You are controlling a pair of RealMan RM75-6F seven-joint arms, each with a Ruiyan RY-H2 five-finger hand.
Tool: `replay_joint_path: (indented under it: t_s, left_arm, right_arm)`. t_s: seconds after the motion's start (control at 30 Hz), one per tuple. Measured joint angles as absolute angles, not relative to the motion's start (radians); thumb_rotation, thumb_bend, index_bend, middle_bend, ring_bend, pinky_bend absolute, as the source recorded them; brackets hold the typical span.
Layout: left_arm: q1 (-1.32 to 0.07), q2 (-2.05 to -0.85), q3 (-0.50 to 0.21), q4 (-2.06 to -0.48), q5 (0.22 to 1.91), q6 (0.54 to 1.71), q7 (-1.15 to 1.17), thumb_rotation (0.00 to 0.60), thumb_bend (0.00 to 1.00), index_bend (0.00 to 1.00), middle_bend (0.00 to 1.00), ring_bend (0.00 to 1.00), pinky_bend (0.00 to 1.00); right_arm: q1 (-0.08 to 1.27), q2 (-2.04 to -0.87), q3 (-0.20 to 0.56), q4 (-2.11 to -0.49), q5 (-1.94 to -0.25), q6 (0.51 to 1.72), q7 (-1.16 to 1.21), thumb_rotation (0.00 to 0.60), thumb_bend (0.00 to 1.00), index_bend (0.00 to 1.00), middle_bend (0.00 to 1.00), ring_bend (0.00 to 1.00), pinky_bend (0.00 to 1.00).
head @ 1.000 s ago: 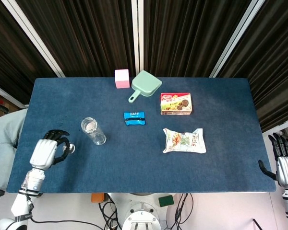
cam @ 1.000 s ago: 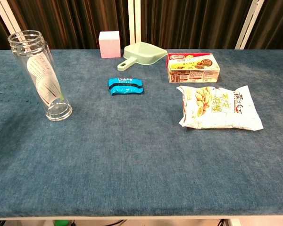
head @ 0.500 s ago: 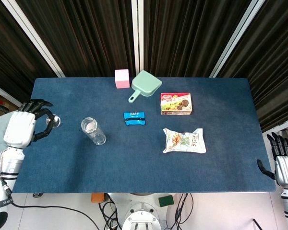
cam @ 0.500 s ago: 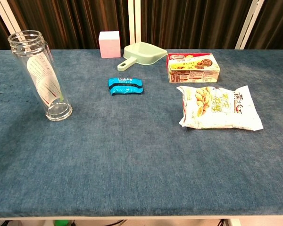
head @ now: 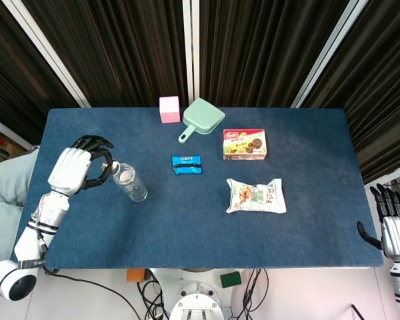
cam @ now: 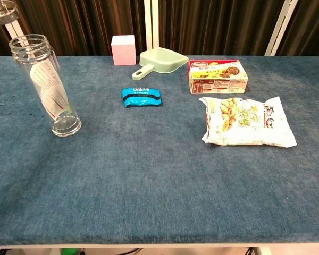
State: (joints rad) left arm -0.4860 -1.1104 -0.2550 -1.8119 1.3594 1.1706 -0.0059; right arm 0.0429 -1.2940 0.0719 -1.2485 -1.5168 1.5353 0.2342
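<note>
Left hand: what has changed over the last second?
The left hand, holding a small round lid, rose and moved in beside the mouth of the clear bottle. The bottle, snack bag and right hand have not moved.

Snack bag (head: 255, 196), cookie box (head: 244, 144), dustpan (head: 202, 118)

A dark blue table cloth (cam: 149, 186), pink cube (cam: 123, 49), mint-green dustpan (cam: 160, 61), blue snack wrapper (cam: 141, 97) and clear glass bottle (cam: 46, 85) are seen.
</note>
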Motion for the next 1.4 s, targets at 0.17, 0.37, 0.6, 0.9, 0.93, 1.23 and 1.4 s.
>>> replay_joint_path:
  t_s: [0.17,0.37,0.6,0.9,0.93,1.23,1.4]
  left_arm:
    - [-0.499,-1.129,-0.243,-1.797,1.355,1.162,-0.002,0.600,0.42,0.62,0.31,0.21,0.20]
    - [-0.507,-1.152,-0.232,-1.781,1.350,1.160,0.007,0.600,0.42,0.63,0.31,0.21,0.20]
    - [-0.519,-1.176,-0.218,-1.755,1.343,1.148,0.004,0.600,0.42,0.63,0.31,0.21,0.20]
    - [-0.525,-1.180,-0.213,-1.749,1.348,1.155,-0.005,0.600,0.42,0.63,0.31,0.21,0.20]
    - [-0.525,-1.180,-0.213,-1.750,1.349,1.156,-0.007,0.600,0.42,0.63,0.31,0.21,0.20]
    - [-0.532,-1.197,-0.208,-1.733,1.348,1.156,-0.016,0.600,0.42,0.63,0.32,0.21,0.20]
    - [-0.538,-1.205,-0.207,-1.725,1.350,1.156,-0.018,0.600,0.42,0.63,0.32,0.21,0.20]
  right_arm:
    - [0.047,-1.294,0.071,-1.252,-1.518,1.529,0.227,0.600,0.31,0.00,0.00,0.00,0.00]
    - [0.048,-1.295,0.068,-1.251,-1.518,1.524,0.221,0.600,0.31,0.00,0.00,0.00,0.00]
    - [0.043,-1.297,0.068,-1.244,-1.513,1.528,0.228,0.600,0.31,0.00,0.00,0.00,0.00]
    - [0.044,-1.299,0.067,-1.244,-1.513,1.524,0.228,0.600,0.31,0.00,0.00,0.00,0.00]
    - [0.045,-1.299,0.067,-1.244,-1.512,1.523,0.228,0.600,0.31,0.00,0.00,0.00,0.00]
    - [0.043,-1.300,0.067,-1.241,-1.508,1.522,0.229,0.600,0.31,0.00,0.00,0.00,0.00]
    - [0.043,-1.300,0.067,-1.240,-1.508,1.521,0.230,0.600,0.31,0.00,0.00,0.00,0.00]
